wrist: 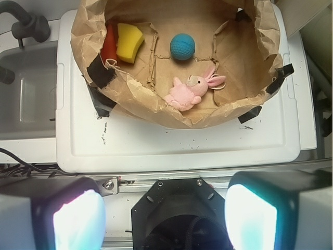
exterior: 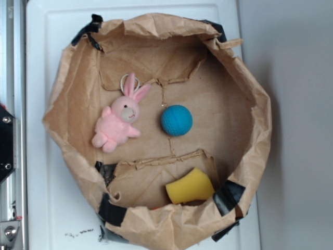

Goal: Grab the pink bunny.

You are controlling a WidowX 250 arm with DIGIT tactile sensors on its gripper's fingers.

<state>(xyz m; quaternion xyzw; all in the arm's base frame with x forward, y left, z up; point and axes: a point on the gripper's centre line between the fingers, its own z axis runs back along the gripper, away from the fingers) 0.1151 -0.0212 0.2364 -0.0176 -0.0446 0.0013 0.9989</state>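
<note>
The pink bunny [exterior: 117, 122] lies on the floor of the brown paper bag [exterior: 260, 109], at about nine o'clock from the blue ball [exterior: 176, 120] in the exterior view. It looks light, soft and squashy, so its plump body should take a pinch better than the thin ears. The gripper [wrist: 165, 216] hangs well back from the bag with its jaws spread wide and empty.

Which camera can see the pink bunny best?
The exterior view. There the pink bunny looks big and whole: both ears, pale face, white loop, limbs. The wrist view shows the bunny smaller and farther off, lying near the paper bag's front wall, with the open gripper well away from it.
</note>
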